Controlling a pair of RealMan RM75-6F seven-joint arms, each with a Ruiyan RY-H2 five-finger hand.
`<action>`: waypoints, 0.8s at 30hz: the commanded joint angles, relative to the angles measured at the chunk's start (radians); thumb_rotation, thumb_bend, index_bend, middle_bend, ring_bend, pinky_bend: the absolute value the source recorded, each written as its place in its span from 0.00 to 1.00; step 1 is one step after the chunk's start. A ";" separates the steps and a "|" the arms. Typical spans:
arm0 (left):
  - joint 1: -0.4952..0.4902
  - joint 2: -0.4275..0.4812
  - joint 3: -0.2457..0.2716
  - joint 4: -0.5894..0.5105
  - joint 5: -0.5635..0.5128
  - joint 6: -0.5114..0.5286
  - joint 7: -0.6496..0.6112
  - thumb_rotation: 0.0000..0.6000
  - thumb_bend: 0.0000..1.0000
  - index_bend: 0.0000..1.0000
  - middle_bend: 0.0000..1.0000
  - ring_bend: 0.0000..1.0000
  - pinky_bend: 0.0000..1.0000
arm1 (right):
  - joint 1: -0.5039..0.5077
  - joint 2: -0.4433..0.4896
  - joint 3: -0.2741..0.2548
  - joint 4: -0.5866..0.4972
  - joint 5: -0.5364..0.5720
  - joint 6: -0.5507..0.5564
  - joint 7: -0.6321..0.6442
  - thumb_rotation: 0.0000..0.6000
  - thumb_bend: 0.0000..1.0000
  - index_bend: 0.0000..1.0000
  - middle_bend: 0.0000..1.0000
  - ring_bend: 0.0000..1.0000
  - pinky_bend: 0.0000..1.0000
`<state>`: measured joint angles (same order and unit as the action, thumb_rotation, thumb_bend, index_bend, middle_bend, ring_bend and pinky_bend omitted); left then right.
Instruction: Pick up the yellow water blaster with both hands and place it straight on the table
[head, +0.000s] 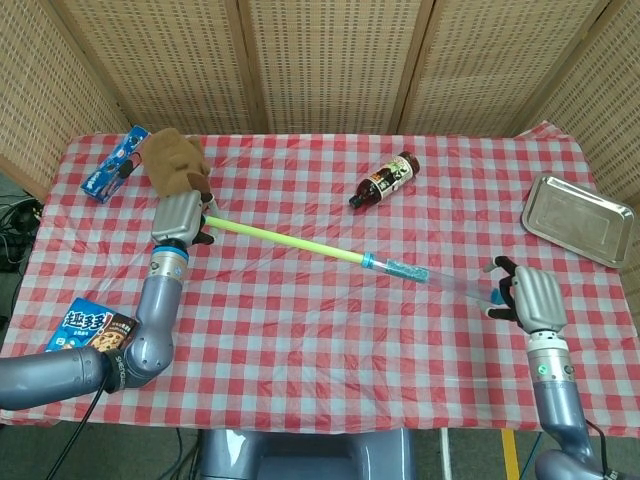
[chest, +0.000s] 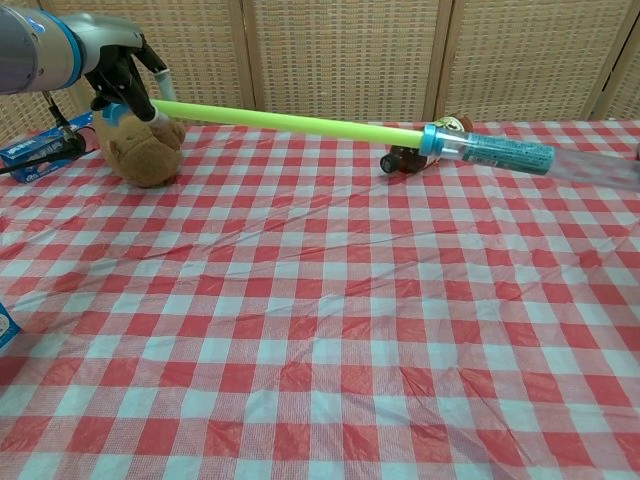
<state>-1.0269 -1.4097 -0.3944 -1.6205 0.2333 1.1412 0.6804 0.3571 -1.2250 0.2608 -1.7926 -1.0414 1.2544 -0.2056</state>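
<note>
The table (head: 300, 320) wears a red-and-white checked cloth and fills most of both views; woven cane screen panels (head: 320, 60) stand behind its far edge.

The yellow water blaster (head: 300, 243) is held in the air above the table, running slantwise from the far left toward the near right. In the chest view it hangs well clear of the cloth, its yellow rod (chest: 290, 122) meeting a blue collar and then a clear barrel (chest: 500, 155). The left robot hand (head: 178, 217) grips the rod's end, fingers wrapped around it, just on the near side of the brown plush toy (head: 172, 162). The right robot hand (head: 530, 298) holds the barrel's tip at the other end, fingers curled about it; the tip itself is blurred.

Beyond the blaster's middle, a dark bottle (head: 384, 180) lies on its side on the table. A steel tray (head: 578, 218) sits at the table's right edge, beyond the right robot hand. A blue packet (head: 112, 163) lies left of the plush toy, and a biscuit box (head: 88, 331) rests at the near left edge.
</note>
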 joint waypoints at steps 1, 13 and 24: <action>0.000 0.000 0.000 -0.001 0.002 0.000 -0.003 1.00 0.69 0.88 0.94 0.88 0.77 | 0.001 -0.003 -0.002 0.001 -0.004 0.004 0.000 1.00 0.36 0.45 1.00 1.00 0.64; 0.006 0.011 0.005 -0.023 0.011 0.008 -0.013 1.00 0.69 0.88 0.94 0.88 0.77 | 0.006 -0.018 -0.008 0.027 0.014 -0.002 -0.003 1.00 0.39 0.50 1.00 1.00 0.64; 0.011 0.023 0.009 -0.029 0.010 0.001 -0.020 1.00 0.69 0.88 0.94 0.88 0.77 | 0.014 -0.028 -0.017 0.055 0.025 -0.011 -0.019 1.00 0.43 0.50 1.00 1.00 0.64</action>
<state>-1.0157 -1.3868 -0.3863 -1.6495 0.2433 1.1430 0.6601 0.3698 -1.2540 0.2466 -1.7395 -1.0167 1.2457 -0.2210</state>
